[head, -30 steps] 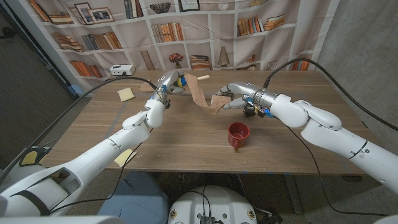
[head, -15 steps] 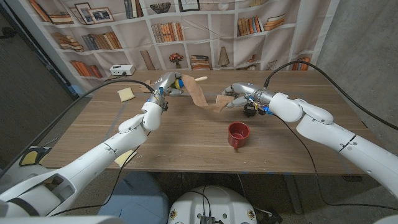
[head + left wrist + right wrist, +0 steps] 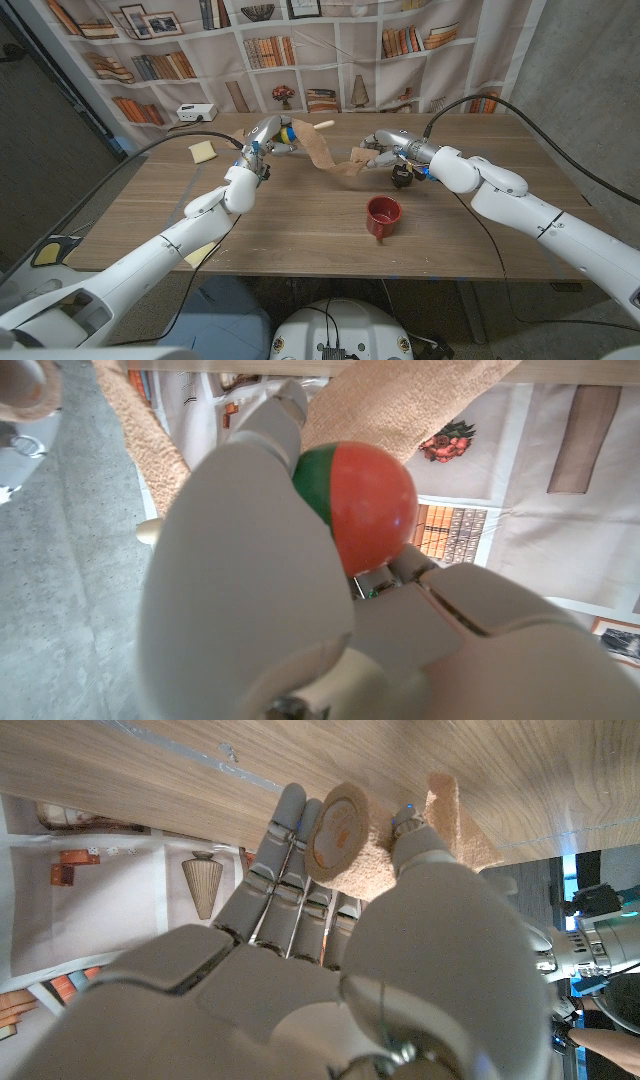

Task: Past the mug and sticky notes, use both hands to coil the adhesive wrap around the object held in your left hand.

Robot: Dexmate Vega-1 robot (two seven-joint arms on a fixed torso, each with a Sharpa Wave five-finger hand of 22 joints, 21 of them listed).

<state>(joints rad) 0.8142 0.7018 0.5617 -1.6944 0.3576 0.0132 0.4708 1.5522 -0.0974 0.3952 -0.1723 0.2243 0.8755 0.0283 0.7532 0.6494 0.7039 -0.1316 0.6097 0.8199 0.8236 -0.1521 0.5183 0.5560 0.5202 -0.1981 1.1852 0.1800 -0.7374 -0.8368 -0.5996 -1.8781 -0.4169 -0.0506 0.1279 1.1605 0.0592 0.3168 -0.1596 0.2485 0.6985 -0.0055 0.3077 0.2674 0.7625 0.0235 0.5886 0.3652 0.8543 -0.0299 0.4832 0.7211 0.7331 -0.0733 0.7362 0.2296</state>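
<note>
The tan wrap (image 3: 325, 160) spans between both hands; the red mug (image 3: 383, 216) stands near the right hand (image 3: 385, 152), table open beside the left hand (image 3: 268, 135).

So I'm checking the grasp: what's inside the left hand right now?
The left hand grips a ball-like object, red and green in the left wrist view, with tan adhesive wrap running over it. The fingers cover part of the object, so its full shape stays hidden.
</note>
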